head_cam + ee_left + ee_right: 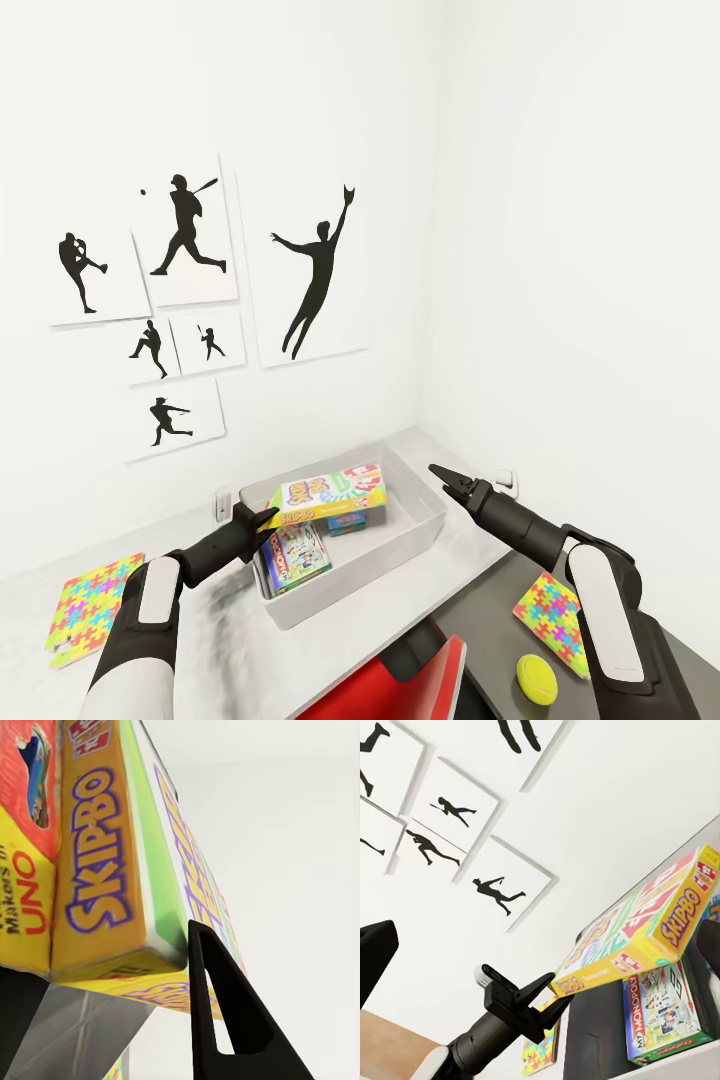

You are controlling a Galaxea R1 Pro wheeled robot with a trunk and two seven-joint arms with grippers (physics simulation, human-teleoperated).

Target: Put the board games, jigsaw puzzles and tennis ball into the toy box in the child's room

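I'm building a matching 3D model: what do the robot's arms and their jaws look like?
Both arms have glossy white upper shells and black forearm links, tapering toward the left gripper and right gripper. The jaws are slim, matte black, pointed triangular plates, one with a slot cut-out. No cables visible.

Light-grey rectangular toy box [425, 525], open-topped, stands centre-low in the head view. A yellow-green Skip-Bo game box [330, 495] lies tilted above it; a green-white Monopoly box [297, 560] leans inside beneath. One multicoloured jigsaw sheet [92, 608] lies flat lower left, another [556, 608] lower right, near the yellow-green tennis ball [537, 677].
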